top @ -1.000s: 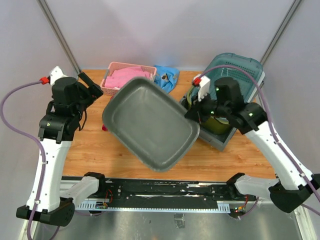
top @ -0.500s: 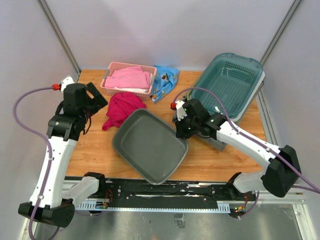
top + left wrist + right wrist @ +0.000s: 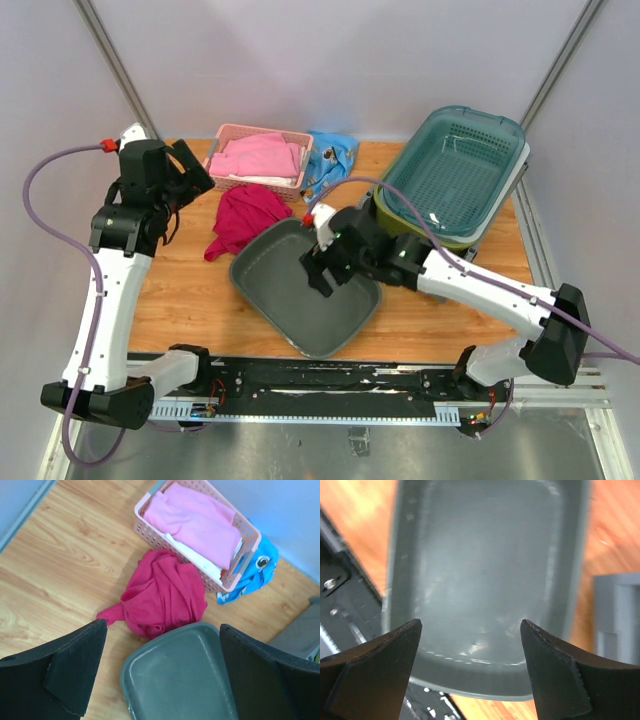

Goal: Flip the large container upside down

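My right claw (image 3: 470, 626) hangs wide open over the grey bin (image 3: 280, 292); I reckon a shallow rim grab slips mid-flip.

Right wrist view's pretty blurry, and the large container (image 3: 485, 580) runs off its top edge. From above, the right gripper (image 3: 318, 272) hides part of its floor. The olive bin (image 3: 400, 218) is mostly buried under the teal basket (image 3: 455, 165).
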Tool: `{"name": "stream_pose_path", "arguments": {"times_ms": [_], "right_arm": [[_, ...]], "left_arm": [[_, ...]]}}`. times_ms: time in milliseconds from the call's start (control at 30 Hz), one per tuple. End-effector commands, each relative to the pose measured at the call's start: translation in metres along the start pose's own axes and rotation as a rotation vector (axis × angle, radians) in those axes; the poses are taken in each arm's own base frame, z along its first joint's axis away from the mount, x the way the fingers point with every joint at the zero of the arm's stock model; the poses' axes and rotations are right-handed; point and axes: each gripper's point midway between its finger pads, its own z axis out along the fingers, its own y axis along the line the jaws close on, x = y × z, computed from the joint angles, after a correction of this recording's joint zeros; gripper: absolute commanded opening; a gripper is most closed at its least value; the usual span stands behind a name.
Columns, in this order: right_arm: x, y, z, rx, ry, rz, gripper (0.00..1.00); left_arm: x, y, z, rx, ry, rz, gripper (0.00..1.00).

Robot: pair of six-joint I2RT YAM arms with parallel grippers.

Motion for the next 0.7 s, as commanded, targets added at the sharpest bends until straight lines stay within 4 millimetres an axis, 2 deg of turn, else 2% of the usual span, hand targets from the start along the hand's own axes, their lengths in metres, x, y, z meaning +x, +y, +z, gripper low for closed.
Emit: {"name": "stream_pose_path", "arguments": {"times_ms": [0, 100, 167, 300, 467, 500, 667], "right_arm": [[0.008, 0.071, 0.005, -0.101, 0.010, -0.122, 0.82], [0.024, 0.102, 0.020, -0.152, 0.067, -0.187, 0.82], [0.037, 0.115, 0.031, -0.168, 0.105, -0.216, 0.82], [0.061, 0.133, 0.053, -0.180, 0.181, -0.247, 0.82], [0.088, 0.148, 0.082, -0.169, 0.268, -0.235, 0.81], [0.092, 0.149, 0.086, -0.161, 0.279, -0.237, 0.78], [0.093, 0.144, 0.091, -0.088, 0.278, -0.265, 0.44]], "left_arm": [[-0.017, 0.002, -0.001, -0.008, -0.029, -0.013, 0.99], [-0.020, 0.003, -0.001, -0.012, -0.041, -0.013, 0.99], [-0.021, 0.007, -0.001, -0.029, -0.051, -0.012, 0.99], [-0.017, 0.009, -0.002, -0.028, -0.052, -0.023, 0.99], [0.001, 0.013, 0.003, -0.022, -0.018, -0.025, 0.99], [0.004, 0.014, 0.004, -0.021, -0.013, -0.026, 0.99], [0.017, 0.016, 0.007, -0.011, 0.011, -0.025, 0.99]]}}
